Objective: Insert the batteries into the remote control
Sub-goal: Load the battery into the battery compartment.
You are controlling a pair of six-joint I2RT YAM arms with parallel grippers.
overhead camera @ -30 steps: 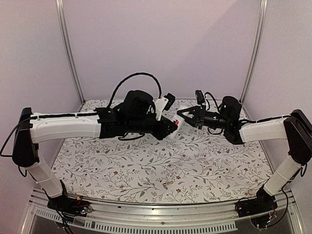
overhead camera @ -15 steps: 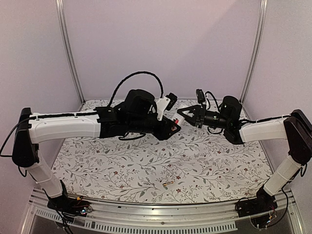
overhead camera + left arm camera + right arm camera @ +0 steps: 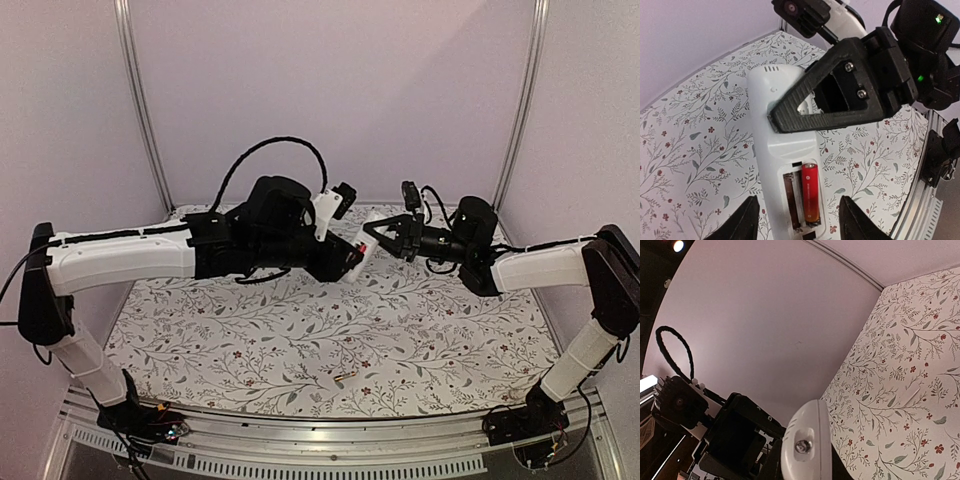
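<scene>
The white remote control point(image 3: 785, 145) hangs in the air with its back up and its battery recess uncovered. A red battery point(image 3: 809, 192) lies in the right slot, and the left slot point(image 3: 789, 197) is empty. My left gripper point(image 3: 800, 222) is open, its fingertips apart on either side of the remote's lower end without touching it. My right gripper point(image 3: 372, 243) is shut on the remote's upper half, one black triangular finger point(image 3: 840, 95) lying across it. The remote's rounded end point(image 3: 805, 447) fills the bottom of the right wrist view. A second small dark and orange battery point(image 3: 345, 378) lies on the table near the front.
The floral table cover point(image 3: 300, 330) spreads below both arms. Pale walls with metal corner posts point(image 3: 140, 100) close the back and sides. A metal rail point(image 3: 330, 430) runs along the front edge by the arm bases.
My left gripper has opened and drawn back a little to the left, leaving the red battery in the recess. The right gripper still holds the remote in the same place.
</scene>
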